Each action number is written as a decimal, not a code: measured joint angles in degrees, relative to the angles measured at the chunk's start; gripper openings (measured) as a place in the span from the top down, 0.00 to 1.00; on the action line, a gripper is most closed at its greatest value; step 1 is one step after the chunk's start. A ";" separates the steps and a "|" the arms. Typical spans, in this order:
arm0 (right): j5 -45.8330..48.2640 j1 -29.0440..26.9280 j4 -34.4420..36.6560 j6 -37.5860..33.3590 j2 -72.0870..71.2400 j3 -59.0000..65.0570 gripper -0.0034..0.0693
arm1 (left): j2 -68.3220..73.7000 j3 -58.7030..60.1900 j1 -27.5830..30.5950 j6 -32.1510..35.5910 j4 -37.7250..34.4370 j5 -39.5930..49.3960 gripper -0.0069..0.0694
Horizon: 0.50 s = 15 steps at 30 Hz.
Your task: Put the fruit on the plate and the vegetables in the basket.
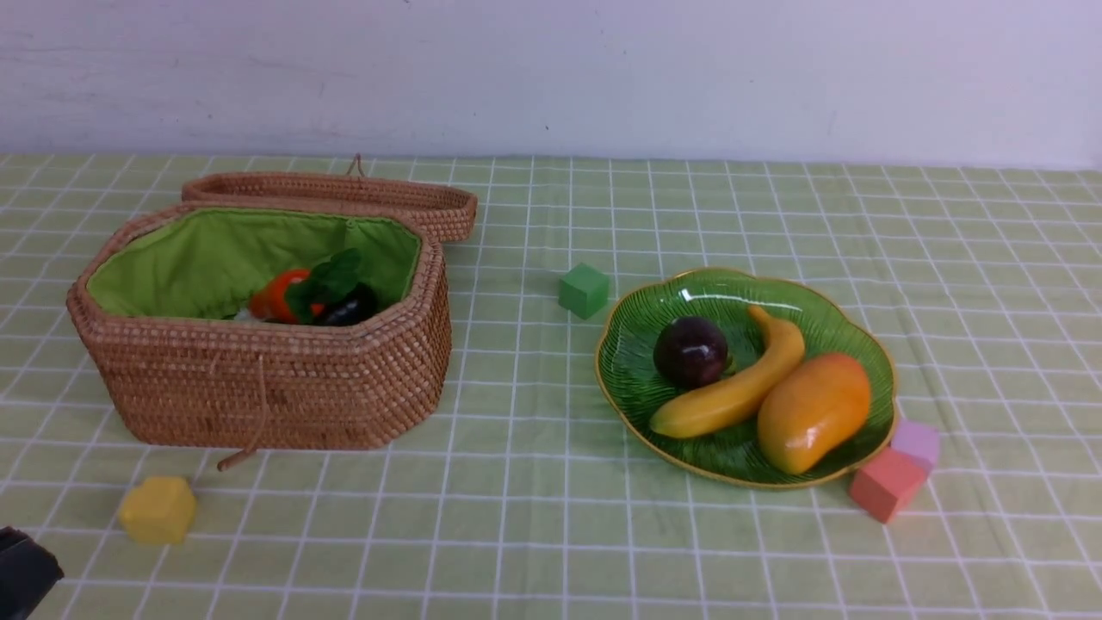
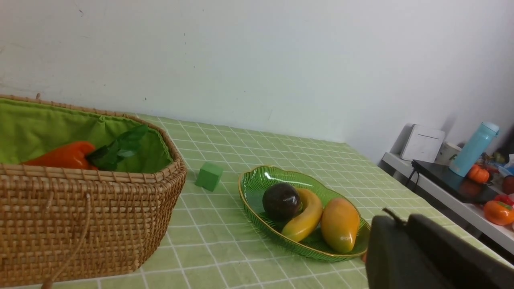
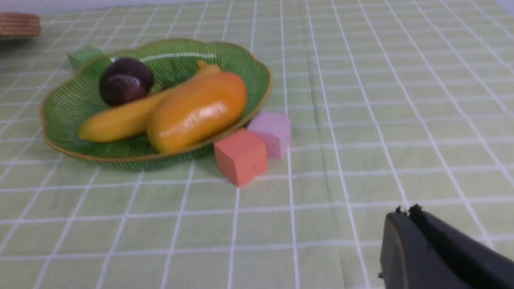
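Wide bare stretch of checked green cloth (image 1: 534, 517) between basket (image 1: 267, 387) and plate (image 1: 628, 379), more open room toward the right edge and the wall behind. Woven rattan on the basket, elongated octagon, green cloth lining, lid (image 1: 344, 194) flipped open behind. Inside: orange-red bell pepper, green leafy vegetable, dark glossy eggplant (image 1: 351, 307) beside it; no potato visible past the rim. Ribbed green glass on the plate, scalloped gold rim, holding long yellow banana (image 1: 732, 392), plump orange-yellow mango (image 1: 814, 412) and small round dark purple fruit (image 1: 690, 350), all glossy and touching. Green block (image 1: 584, 289) between basket and plate, yellow block (image 1: 157, 510) in front of the basket, red block (image 1: 885, 484) and pink block (image 1: 918, 441) just beside the plate's near right rim. Left gripper (image 2: 395, 218) and right gripper (image 3: 403, 210) both closed and empty, well clear of everything.
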 joint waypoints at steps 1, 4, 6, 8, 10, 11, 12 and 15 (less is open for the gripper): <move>-0.14 -0.27 -0.06 1.03 -0.32 1.62 0.95 | 0.00 0.00 0.00 0.00 0.00 -0.05 0.86; -1.10 -0.44 -0.31 2.79 -0.55 2.07 0.95 | 0.00 0.06 0.00 0.00 0.00 0.08 0.86; -1.20 -0.44 -0.31 3.58 -0.57 2.08 0.95 | 0.00 0.06 0.00 0.00 0.00 0.08 0.86; -1.20 -0.44 -0.31 3.93 -0.57 2.13 0.95 | 0.00 0.06 0.00 0.00 0.00 0.02 0.86; -1.24 -0.44 -0.31 4.13 -0.57 2.13 0.95 | 0.00 0.06 0.00 0.00 0.00 0.02 0.86; -1.24 -0.44 -0.31 4.20 -0.57 2.13 0.95 | 0.00 0.06 0.00 0.00 0.00 0.02 0.86; -1.24 -0.44 -0.31 4.20 -0.57 2.13 0.94 | 0.00 0.06 0.00 0.00 0.00 0.02 0.85; -1.27 -0.44 -0.31 4.27 -0.57 2.13 0.94 | 0.00 0.06 0.00 0.00 0.00 0.02 0.85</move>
